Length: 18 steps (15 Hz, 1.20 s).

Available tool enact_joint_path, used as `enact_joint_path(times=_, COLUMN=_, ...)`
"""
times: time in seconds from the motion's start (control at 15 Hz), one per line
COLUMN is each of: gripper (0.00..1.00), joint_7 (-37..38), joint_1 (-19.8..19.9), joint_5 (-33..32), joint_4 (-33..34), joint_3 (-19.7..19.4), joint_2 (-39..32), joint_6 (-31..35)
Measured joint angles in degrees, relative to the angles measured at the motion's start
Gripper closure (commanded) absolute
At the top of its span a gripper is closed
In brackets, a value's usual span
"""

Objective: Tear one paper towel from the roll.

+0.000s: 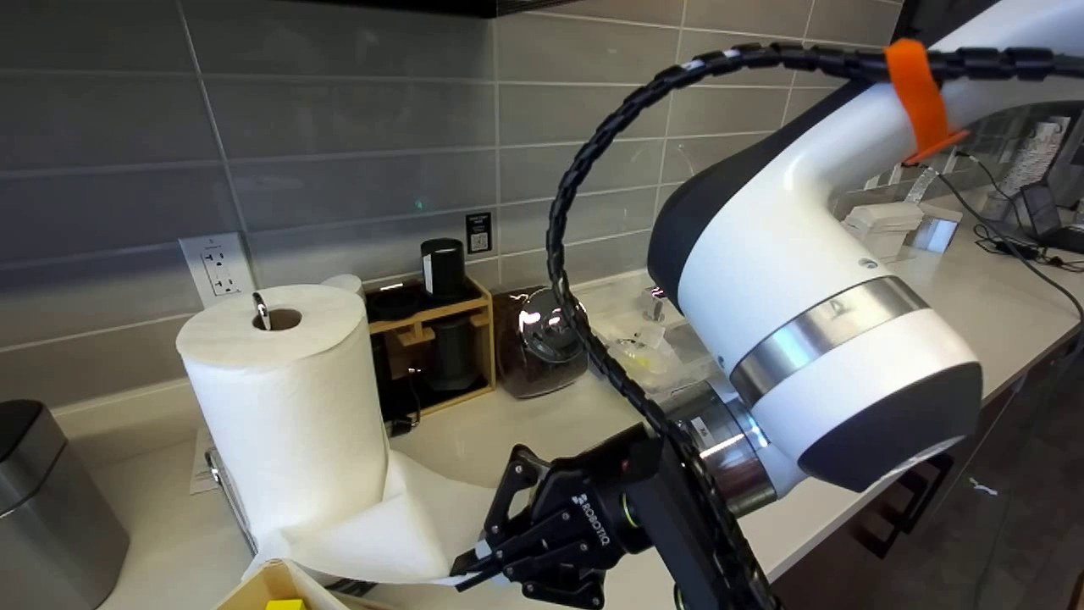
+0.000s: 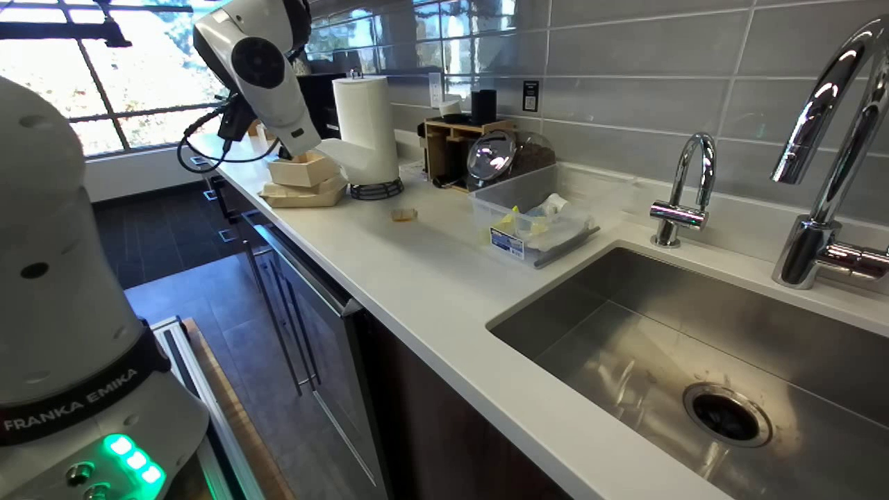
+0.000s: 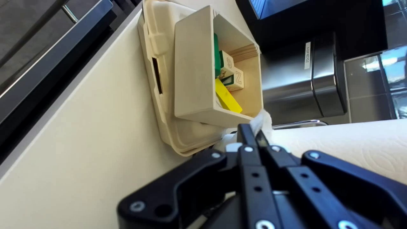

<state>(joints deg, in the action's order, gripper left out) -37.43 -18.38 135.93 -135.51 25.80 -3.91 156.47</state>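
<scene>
The roll is a big white cylinder upright on its wire holder; it also shows in an exterior view and at the right of the wrist view. The paper towel is a white sheet pulled out from the lower part of the roll and still joined to it. My gripper is shut on the sheet's free end, beside the roll. In the wrist view the fingertips pinch a crumpled bit of the paper towel. The sheet's far part is hidden behind the fingers.
A wooden box with blocks sits on a tan takeout container, just beyond the fingertips. A steel bin stands behind. A wooden rack, a glass jar and a clear plastic tub line the wall. A small tan pad lies on the counter.
</scene>
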Motion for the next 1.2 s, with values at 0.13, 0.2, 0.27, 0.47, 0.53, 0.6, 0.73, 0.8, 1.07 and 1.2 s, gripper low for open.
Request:
enact_joint_path(times=0.13, gripper=1.00, joint_7=-1.9, joint_1=0.0, joint_5=3.6, joint_4=-1.4, joint_3=-0.2, joint_2=-0.2, joint_6=-2.2)
enact_joint_path(times=0.2, gripper=1.00, joint_7=-2.8, joint_1=0.1, joint_5=5.5, joint_4=-2.2, joint_3=-0.3, joint_2=-0.4, joint_6=-3.5)
enact_joint_path(times=0.27, gripper=1.00, joint_7=-3.7, joint_1=0.1, joint_5=7.5, joint_4=-3.2, joint_3=-0.3, joint_2=-0.5, joint_6=-4.7)
enact_joint_path(times=0.47, gripper=1.00, joint_7=-3.1, joint_1=-0.2, joint_5=8.1, joint_4=-6.5, joint_3=-3.0, joint_2=-0.3, joint_6=-8.2)
enact_joint_path(times=0.53, gripper=1.00, joint_7=-2.7, joint_1=0.0, joint_5=8.1, joint_4=-7.4, joint_3=-4.4, joint_2=0.0, joint_6=-8.8)
enact_joint_path(times=0.6, gripper=1.00, joint_7=-2.3, joint_1=0.3, joint_5=8.1, joint_4=-8.3, joint_3=-5.7, joint_2=0.3, joint_6=-9.2)
enact_joint_path(times=0.73, gripper=1.00, joint_7=-1.3, joint_1=1.1, joint_5=8.0, joint_4=-10.2, joint_3=-8.0, joint_2=1.3, joint_6=-9.5)
enact_joint_path(times=0.8, gripper=1.00, joint_7=-0.8, joint_1=1.5, joint_5=8.0, joint_4=-11.1, joint_3=-8.9, joint_2=1.8, joint_6=-9.5)
enact_joint_path(times=1.07, gripper=1.00, joint_7=1.6, joint_1=2.9, joint_5=8.0, joint_4=-15.1, joint_3=-10.9, joint_2=3.5, joint_6=-11.3)
enact_joint_path(times=1.2, gripper=1.00, joint_7=2.9, joint_1=3.4, joint_5=8.0, joint_4=-17.2, joint_3=-11.5, joint_2=3.6, joint_6=-13.4)
